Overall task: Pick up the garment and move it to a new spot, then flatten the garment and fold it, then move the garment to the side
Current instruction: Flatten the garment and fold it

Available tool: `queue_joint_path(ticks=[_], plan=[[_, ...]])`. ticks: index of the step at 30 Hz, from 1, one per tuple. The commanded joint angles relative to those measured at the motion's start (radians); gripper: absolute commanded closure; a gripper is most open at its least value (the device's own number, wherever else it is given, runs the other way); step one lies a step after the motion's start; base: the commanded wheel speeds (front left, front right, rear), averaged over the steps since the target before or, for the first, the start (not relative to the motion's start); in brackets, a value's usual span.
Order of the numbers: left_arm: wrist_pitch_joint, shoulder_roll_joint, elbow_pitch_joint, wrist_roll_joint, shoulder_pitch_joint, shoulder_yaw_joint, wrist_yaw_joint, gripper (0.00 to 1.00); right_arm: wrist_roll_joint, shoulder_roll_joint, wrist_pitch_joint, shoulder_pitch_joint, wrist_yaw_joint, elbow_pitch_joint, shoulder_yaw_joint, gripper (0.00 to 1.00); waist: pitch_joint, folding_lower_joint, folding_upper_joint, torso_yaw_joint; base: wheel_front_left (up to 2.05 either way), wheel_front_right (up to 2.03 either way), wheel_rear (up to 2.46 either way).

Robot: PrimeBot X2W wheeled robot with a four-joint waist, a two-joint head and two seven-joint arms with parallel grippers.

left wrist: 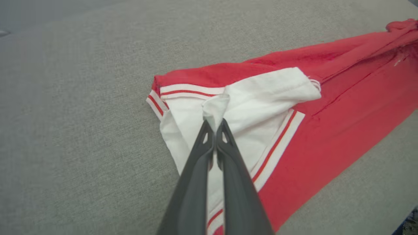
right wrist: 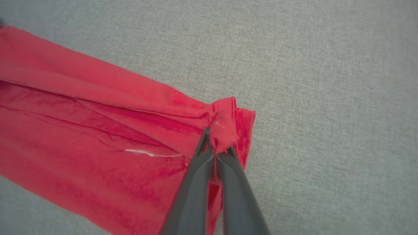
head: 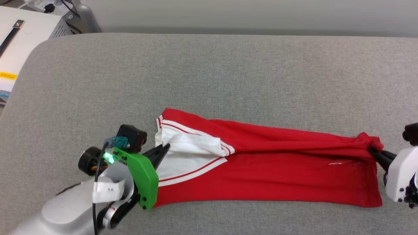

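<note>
The garment (head: 271,166) lies folded lengthwise into a long red strip across the grey surface, its white sleeves with red-striped trim at the left end. My left gripper (head: 165,150) is shut on the white sleeve cloth; in the left wrist view a pinch of white fabric sticks out past the left gripper (left wrist: 215,125). My right gripper (head: 372,150) is shut on the bunched red hem corner at the strip's right end; the right wrist view has red cloth gathered at the tips of the right gripper (right wrist: 217,151). The garment (left wrist: 326,124) print is hidden.
The grey fabric-covered table (head: 209,81) spreads wide behind and to both sides of the strip. Off its rounded far-left corner stand a white box (head: 23,42) and some cables. A grey wall runs along the back.
</note>
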Motion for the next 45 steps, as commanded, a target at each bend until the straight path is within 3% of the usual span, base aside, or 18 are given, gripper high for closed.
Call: queue_joint_path(ticks=[1, 14, 15, 16, 17, 21, 28, 35, 39, 45], plan=[[-0.012, 0.004, -0.002, -0.007, 0.032, -0.004, 0.012, 1.0, 0.001, 0.012, -0.012, 0.037, -0.001, -0.009, -0.016, 1.0, -0.01, 0.0001, 0.0, 0.0, 0.0, 0.0, 0.0], [-0.052, -0.015, 0.056, -0.024, 0.164, -0.018, 0.033, 1.0, -0.041, 0.099, 0.0, 0.247, -0.001, -0.054, -0.134, 1.0, -0.015, 0.0001, 0.0, -0.008, 0.0, 0.0, 0.0], [-0.057, -0.018, 0.063, -0.024, 0.165, -0.018, 0.033, 0.85, -0.046, 0.103, 0.001, 0.25, -0.001, -0.054, -0.137, 1.0, -0.015, 0.0001, 0.0, -0.008, 0.0, 0.0, 0.0], [-0.065, -0.022, 0.072, -0.021, 0.167, -0.017, 0.035, 0.17, -0.049, 0.111, 0.002, 0.253, -0.001, -0.056, -0.142, 0.69, -0.017, 0.0001, 0.0, -0.008, 0.0, 0.0, 0.0], [-0.082, -0.025, 0.076, -0.02, 0.17, -0.01, 0.041, 0.0, -0.049, 0.117, 0.003, 0.256, -0.001, -0.062, -0.145, 0.0, -0.019, 0.0001, 0.0, -0.008, 0.0, 0.0, 0.0], [-0.151, -0.029, 0.079, -0.019, 0.188, 0.021, 0.07, 0.0, -0.052, 0.126, -0.008, 0.264, -0.001, -0.105, -0.18, 0.0, -0.037, 0.0001, 0.0, -0.009, 0.0, 0.0, 0.0], [-0.217, -0.02, 0.029, 0.029, 0.246, 0.145, 0.174, 0.0, -0.026, 0.102, 0.013, 0.284, -0.001, -0.228, -0.295, 0.0, -0.062, 0.0001, 0.0, -0.007, 0.0, 0.0, 0.0], [-0.219, -0.066, -0.052, 0.228, 0.37, 0.383, 0.26, 0.0, 0.032, 0.067, 0.168, 0.287, -0.001, -0.235, -0.387, 0.0, -0.058, 0.0001, 0.0, 0.006, 0.0, 0.0, 0.0], [-0.219, -0.117, -0.073, 0.339, 0.454, 0.506, 0.271, 0.0, 0.083, 0.05, 0.269, 0.294, -0.001, -0.205, -0.389, 0.0, -0.049, 0.0001, 0.0, 0.019, 0.0, 0.0, 0.0], [-0.219, -0.216, -0.085, 0.5, 0.55, 0.684, 0.252, 0.0, 0.125, 0.073, 0.333, 0.29, -0.001, -0.146, -0.377, 0.0, -0.028, 0.0001, 0.0, 0.04, 0.0, 0.0, 0.0]])
